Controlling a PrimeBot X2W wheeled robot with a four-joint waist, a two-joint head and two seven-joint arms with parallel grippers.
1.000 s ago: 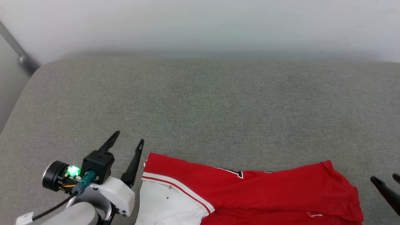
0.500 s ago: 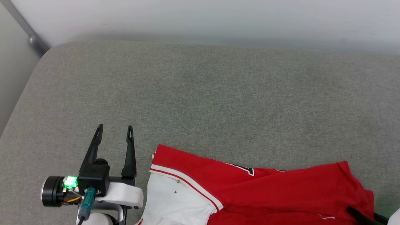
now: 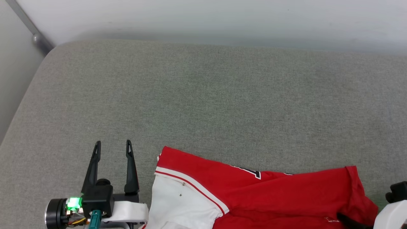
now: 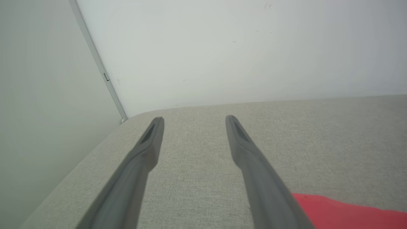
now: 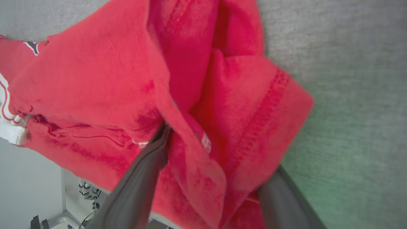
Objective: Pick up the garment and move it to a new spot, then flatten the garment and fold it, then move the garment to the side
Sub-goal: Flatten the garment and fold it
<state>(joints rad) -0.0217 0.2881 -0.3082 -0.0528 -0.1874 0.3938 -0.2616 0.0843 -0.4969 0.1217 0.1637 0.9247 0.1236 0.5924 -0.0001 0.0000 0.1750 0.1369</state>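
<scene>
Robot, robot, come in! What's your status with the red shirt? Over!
Left gripper open, beside the garment. Right gripper open, fingers straddling its bunched red corner. Garment crumpled on grey cushion; nothing blocking.

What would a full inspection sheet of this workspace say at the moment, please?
Surface: grey fabric cushion, mostly bare.
Job's things: red garment with a white sleeve, rumpled, lying at the near edge, not yet flattened.
Clutter: nothing seen.
Grippers: left gripper open, over bare cushion beside the sleeve; right gripper open, fingers astride the garment's bunched red corner.
Cables: coloured wires and a teal plug at the left wrist.
Surroundings: pale wall behind; grey metal strip at the far left corner.
</scene>
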